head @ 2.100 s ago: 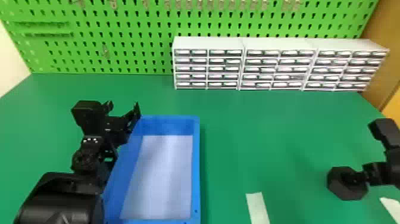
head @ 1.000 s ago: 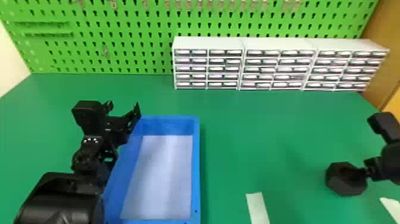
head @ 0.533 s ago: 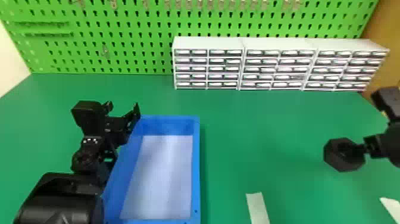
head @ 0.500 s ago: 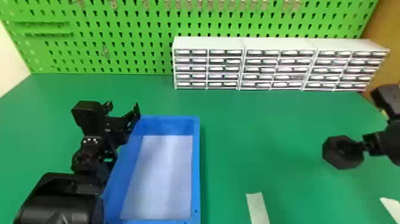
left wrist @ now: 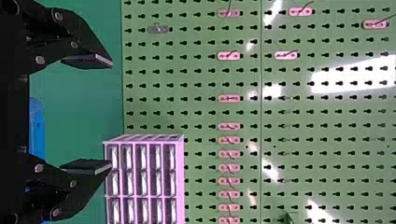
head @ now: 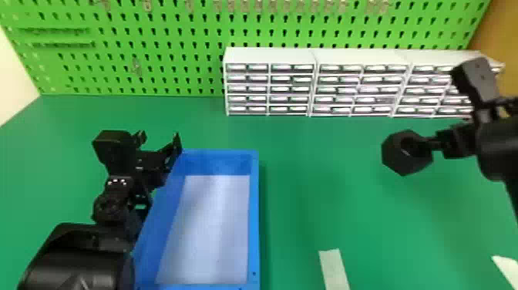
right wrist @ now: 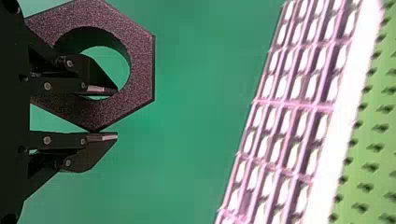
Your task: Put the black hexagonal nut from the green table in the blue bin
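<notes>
The left gripper point(left wrist: 110, 114) is sitting parked beside the blue bin point(head: 253, 216), fingers apart. The transfer step is apparently proceeding: the right gripper point(right wrist: 116, 113) is clamping the black hexagonal nut point(head: 393, 157) above the green worktop point(head: 327, 208), one finger entering its hole. Placement is requiring leftward travel over the bin, then release. The head view is cropping the bin's near end; the right arm point(head: 501, 146) is masking part of the drawer cabinet point(head: 339, 58).

Blk hex nut point(head: 401, 164), rnd ctr hole, one side of its ring pinched in R tool point(head: 429, 143), held above grn surface point(head: 327, 193), well apart from blue bin point(head: 254, 212): rect., open-top, whitish btm, upright on surface.
</notes>
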